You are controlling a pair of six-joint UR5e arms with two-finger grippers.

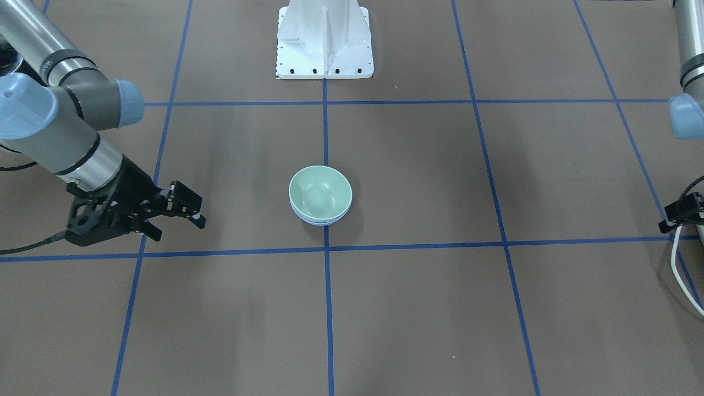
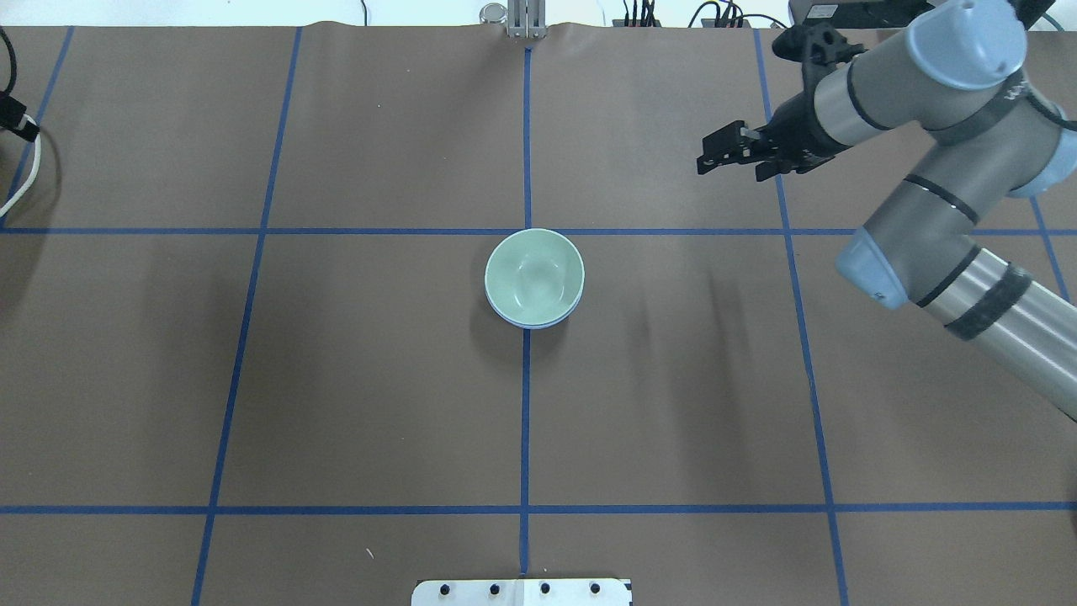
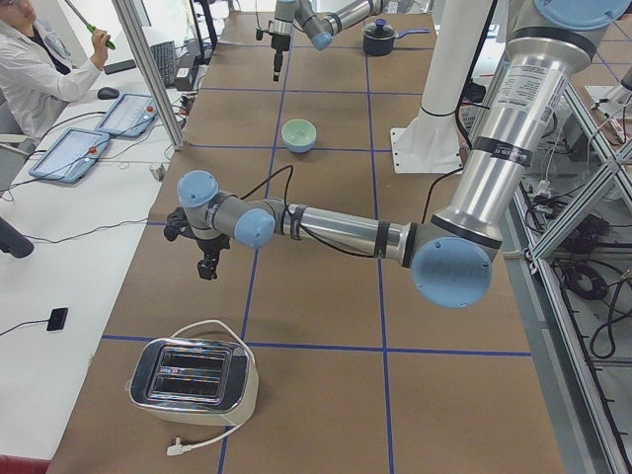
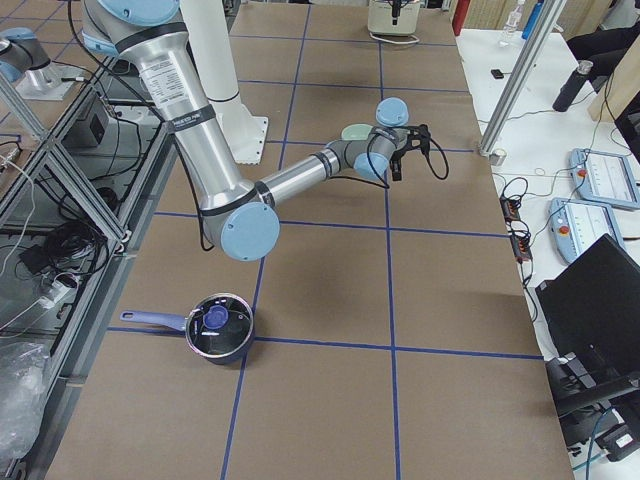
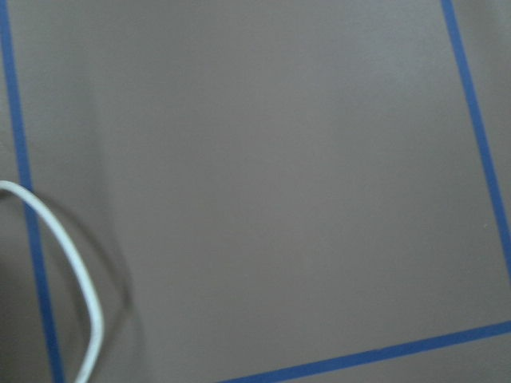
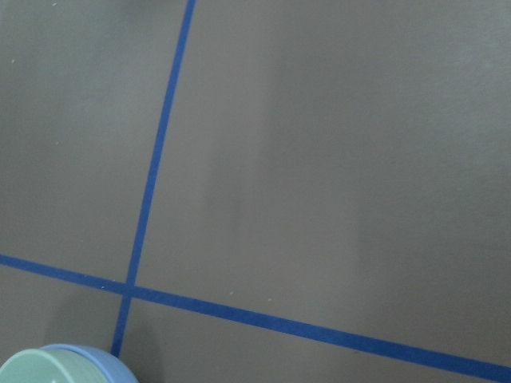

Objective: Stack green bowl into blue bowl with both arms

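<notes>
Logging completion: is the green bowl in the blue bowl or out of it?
In. The green bowl sits nested upright in the blue bowl, only the blue rim showing under it.

The green bowl [image 3: 299, 134] sits mid-worktop; the left gripper [image 3: 206, 273] hangs near the operators' edge; a toaster [image 3: 194, 380] stands by the near corner.

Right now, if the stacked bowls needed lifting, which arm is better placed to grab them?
Right. Its open right gripper hangs nearer the green bowl, which sits nested in the blue bowl. The left gripper is out at the table's edge, much farther from the stack.
</notes>
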